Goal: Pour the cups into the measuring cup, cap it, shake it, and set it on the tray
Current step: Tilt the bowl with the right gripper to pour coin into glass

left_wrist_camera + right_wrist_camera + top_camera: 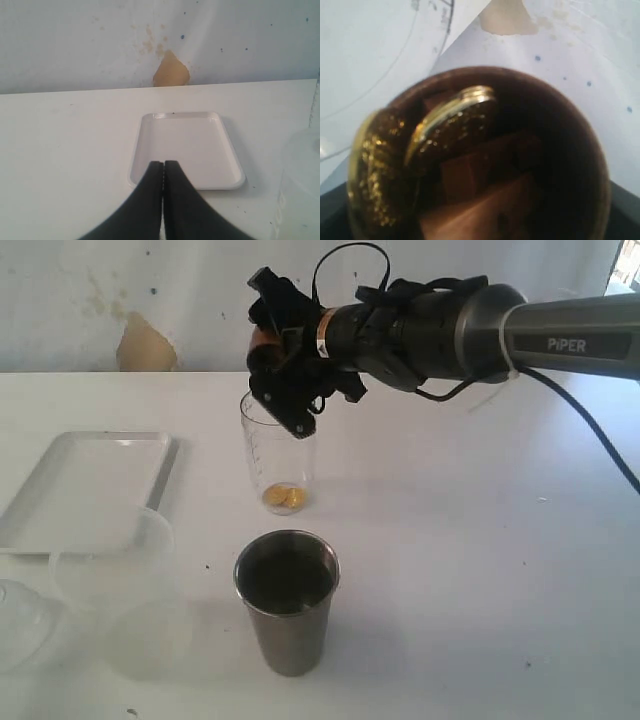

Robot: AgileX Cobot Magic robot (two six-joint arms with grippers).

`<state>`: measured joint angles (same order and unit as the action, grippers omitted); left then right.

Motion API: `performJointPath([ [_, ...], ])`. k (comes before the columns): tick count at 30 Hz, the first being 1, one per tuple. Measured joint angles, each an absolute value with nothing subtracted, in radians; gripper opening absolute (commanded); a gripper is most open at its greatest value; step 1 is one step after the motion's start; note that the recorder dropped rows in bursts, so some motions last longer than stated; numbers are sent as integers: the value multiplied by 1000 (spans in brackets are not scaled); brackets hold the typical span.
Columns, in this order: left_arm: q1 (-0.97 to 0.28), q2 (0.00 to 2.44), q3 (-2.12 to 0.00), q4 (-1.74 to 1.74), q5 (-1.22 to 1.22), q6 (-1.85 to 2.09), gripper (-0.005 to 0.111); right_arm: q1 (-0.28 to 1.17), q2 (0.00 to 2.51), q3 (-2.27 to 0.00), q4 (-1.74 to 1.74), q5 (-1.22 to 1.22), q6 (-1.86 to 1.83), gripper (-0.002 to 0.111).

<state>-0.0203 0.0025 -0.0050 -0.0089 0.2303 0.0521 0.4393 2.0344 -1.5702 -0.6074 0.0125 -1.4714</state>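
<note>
Measuring cup [277, 455] upright on counter [450, 540], few gold coins [283, 498] at bottom. Right end effector [288, 360] clamped around wooden cup [262, 344], tipped just above measuring cup's rim, more coins at its mouth. Left end effector [163, 165] pressed together, empty. Tray [85, 485] beside measuring cup, steel tumbler [287, 600] near it, upright.

Risks:
- coins release in clump, miss narrow rim
- dark finger nudges rim, topples measuring cup

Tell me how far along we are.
Done: a few gold pieces lie in the measuring cup. In hand: the right gripper tips the brown cup over it, coins inside. Left: the steel cup stands upright, apparently unpoured; then capping, shaking, and setting on the bare tray.
</note>
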Motion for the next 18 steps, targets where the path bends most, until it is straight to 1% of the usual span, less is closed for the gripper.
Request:
performJointPath([
  [13, -20, 3, -5, -9, 230, 52, 1, 439, 2034, -1570, -607, 13, -1692, 0],
  [18, -20, 3, -5, -9, 230, 52, 1, 439, 2033, -1560, -607, 11, -1721, 0],
])
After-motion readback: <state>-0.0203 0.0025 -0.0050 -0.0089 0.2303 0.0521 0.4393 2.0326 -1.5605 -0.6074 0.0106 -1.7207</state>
